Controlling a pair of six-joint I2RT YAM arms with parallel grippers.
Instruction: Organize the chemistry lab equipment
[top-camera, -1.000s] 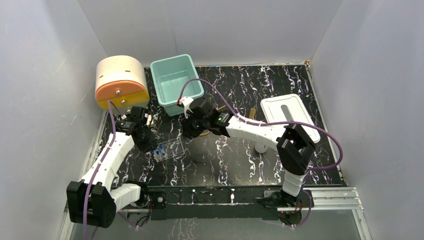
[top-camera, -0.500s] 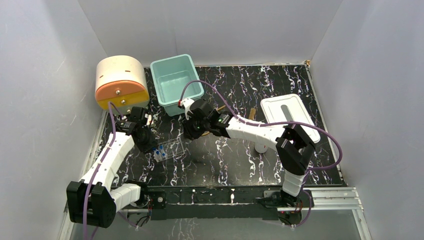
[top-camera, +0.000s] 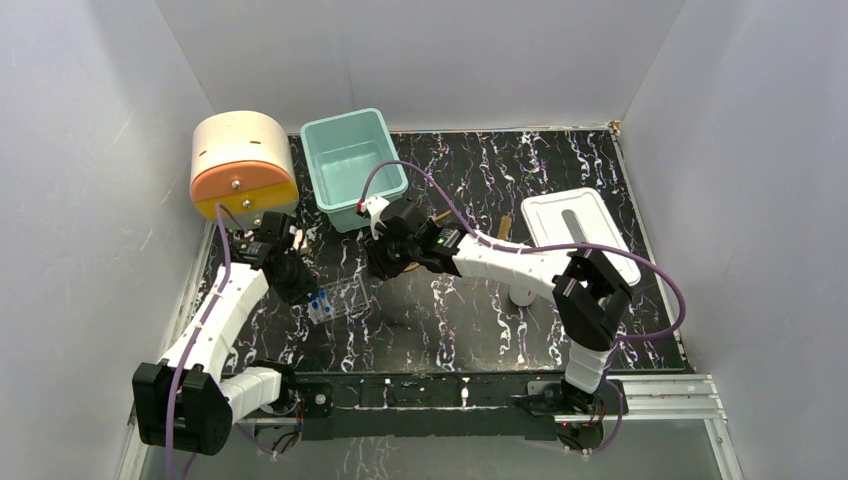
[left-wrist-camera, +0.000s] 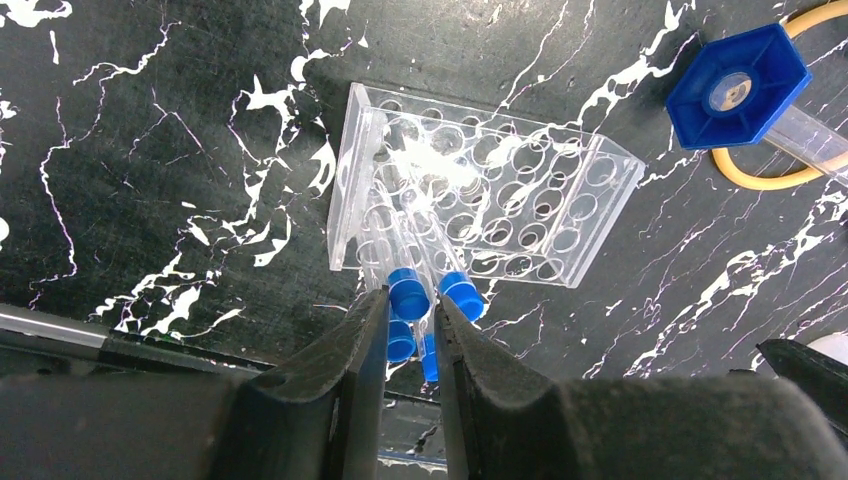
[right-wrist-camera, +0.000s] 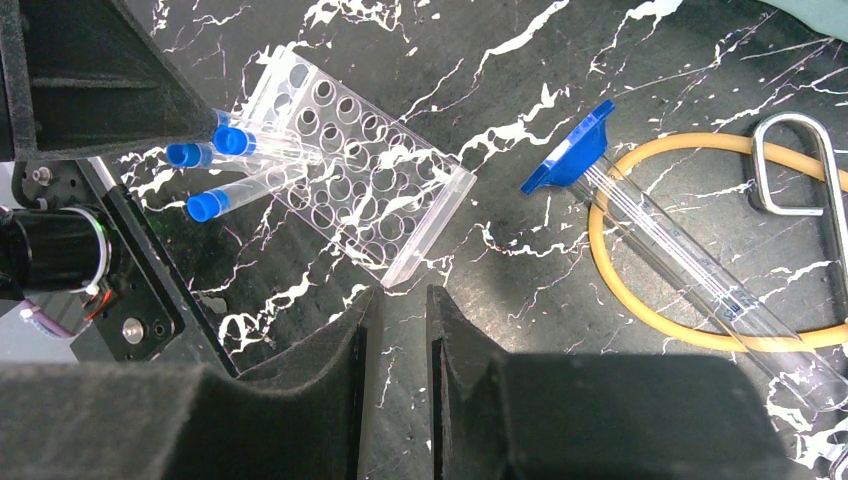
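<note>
The clear rack (left-wrist-camera: 480, 200) stands upright on the black marbled table, also in the top view (top-camera: 342, 298) and the right wrist view (right-wrist-camera: 370, 190). Blue-capped vials (left-wrist-camera: 408, 295) stick out of its near end. My left gripper (left-wrist-camera: 412, 300) is narrowly open at the vial caps; it also shows in the top view (top-camera: 298, 288). My right gripper (right-wrist-camera: 400, 295) hovers narrowly open and empty just right of the rack, as the top view (top-camera: 380, 262) shows too. A clear graduated cylinder with a blue end (right-wrist-camera: 570, 160), an amber tubing loop (right-wrist-camera: 640, 310) and metal tongs (right-wrist-camera: 800, 160) lie beyond it.
A teal bin (top-camera: 345, 122) stands at the back, the cream-and-orange drum (top-camera: 243, 160) to its left. A white lidded tray (top-camera: 580, 230) sits at the right. A white round item (top-camera: 520, 295) shows under the right forearm. Grey walls enclose the table.
My right gripper has barely moved. My left gripper and the vials have barely moved.
</note>
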